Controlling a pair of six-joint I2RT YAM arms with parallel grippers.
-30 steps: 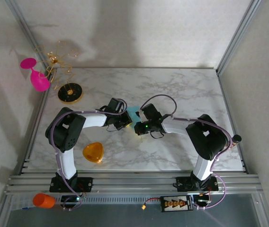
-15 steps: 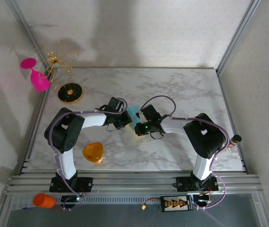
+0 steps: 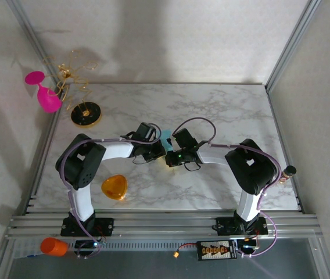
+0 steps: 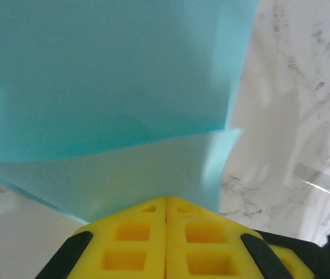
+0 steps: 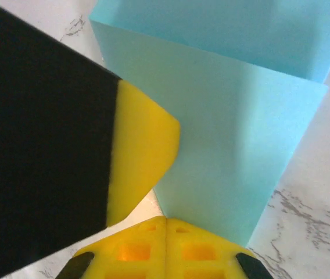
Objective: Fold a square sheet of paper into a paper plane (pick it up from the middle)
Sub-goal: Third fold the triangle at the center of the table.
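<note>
Jaws of the left gripper (image 4: 165, 200) and right gripper (image 5: 165, 221) are pinched tight on the square sheet of paper (image 5: 235, 145), folded double, at the middle of the table (image 3: 229, 110); an orange piece (image 3: 114, 187) lies toward the near-left corner.

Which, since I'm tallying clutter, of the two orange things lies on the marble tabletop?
The rounded-triangle piece, flat on the marble tabletop; the orange cup lies off it, past the near rails.

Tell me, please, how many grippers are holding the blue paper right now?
2. The left gripper pinches the paper near the middle of the table, and the right gripper pinches it too, facing the left one.
</note>
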